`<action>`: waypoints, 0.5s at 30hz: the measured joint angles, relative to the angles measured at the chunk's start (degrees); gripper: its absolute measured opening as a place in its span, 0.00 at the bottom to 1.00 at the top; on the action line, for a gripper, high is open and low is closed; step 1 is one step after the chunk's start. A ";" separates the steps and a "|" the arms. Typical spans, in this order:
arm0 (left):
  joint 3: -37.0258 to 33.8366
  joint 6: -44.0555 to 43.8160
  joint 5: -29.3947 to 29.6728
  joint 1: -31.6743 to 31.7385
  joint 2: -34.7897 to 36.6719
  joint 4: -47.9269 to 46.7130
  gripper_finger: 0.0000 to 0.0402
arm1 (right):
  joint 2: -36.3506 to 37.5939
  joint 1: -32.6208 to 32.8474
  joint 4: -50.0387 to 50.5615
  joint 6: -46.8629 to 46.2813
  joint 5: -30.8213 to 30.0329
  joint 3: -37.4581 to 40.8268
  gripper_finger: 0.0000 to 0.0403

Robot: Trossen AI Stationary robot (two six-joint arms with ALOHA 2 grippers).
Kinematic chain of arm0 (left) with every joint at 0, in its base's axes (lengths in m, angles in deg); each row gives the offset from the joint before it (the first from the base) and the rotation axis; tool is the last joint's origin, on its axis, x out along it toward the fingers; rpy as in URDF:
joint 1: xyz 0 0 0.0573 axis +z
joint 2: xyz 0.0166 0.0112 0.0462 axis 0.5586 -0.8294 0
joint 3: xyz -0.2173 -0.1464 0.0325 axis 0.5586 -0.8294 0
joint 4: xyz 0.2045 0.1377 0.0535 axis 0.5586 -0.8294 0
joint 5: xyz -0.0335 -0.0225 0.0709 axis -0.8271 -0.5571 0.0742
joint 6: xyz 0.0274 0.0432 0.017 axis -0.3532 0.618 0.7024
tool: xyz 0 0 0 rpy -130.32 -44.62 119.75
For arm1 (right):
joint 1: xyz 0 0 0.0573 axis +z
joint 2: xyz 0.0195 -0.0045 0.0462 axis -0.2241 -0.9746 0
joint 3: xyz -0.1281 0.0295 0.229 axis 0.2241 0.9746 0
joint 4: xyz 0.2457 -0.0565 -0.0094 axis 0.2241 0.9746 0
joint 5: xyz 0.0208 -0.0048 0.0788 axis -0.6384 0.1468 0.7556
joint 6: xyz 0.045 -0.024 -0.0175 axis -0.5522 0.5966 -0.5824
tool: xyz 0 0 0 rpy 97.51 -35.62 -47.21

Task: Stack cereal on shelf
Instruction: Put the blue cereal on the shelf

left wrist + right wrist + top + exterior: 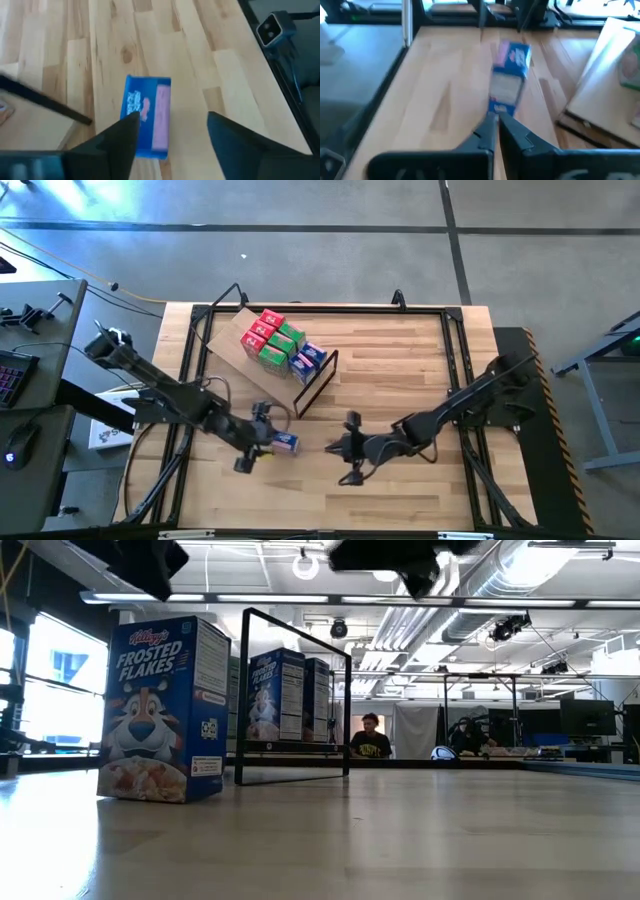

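A blue cereal box [287, 443] stands upright on its bottom on the wooden table, near the front, apart from the shelf; the low view shows it too [155, 710]. My left gripper [172, 122] is open right beside it on its left. My right gripper [496, 117] is shut, pointing at the box [510, 75] from the right with a gap between them in the high view. The shelf [228, 340] lies flat at the far left, with several red, green and blue cereal boxes [280, 340] on it and its dark frame [318, 380] at one end. My left gripper has one fingertip [127, 125] overlapping the blue box's lower corner [142, 145] in the left wrist view. Whether it touches the box, I cannot tell. The other finger stands well clear of the box.
Black metal rails [190, 380] run along the table's edges. Bare tabletop [400, 370] lies to the right of the shelf. A desk with a keyboard [10, 375] stands beyond the left edge. A person [372, 740] sits far behind the table.
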 joint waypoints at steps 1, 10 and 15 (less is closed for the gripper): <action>1.77 -0.55 -0.01 0.01 -1.74 -0.99 0.58 | 0.77 0.25 -0.72 0.05 -0.06 1.66 0.00; 11.35 -0.84 0.03 2.53 -11.56 -9.38 0.73 | 1.61 0.89 -2.91 2.62 -0.34 3.84 0.00; 12.39 -0.37 -0.24 4.47 -14.34 -12.49 0.74 | 1.59 0.89 -2.96 3.60 0.43 3.76 0.00</action>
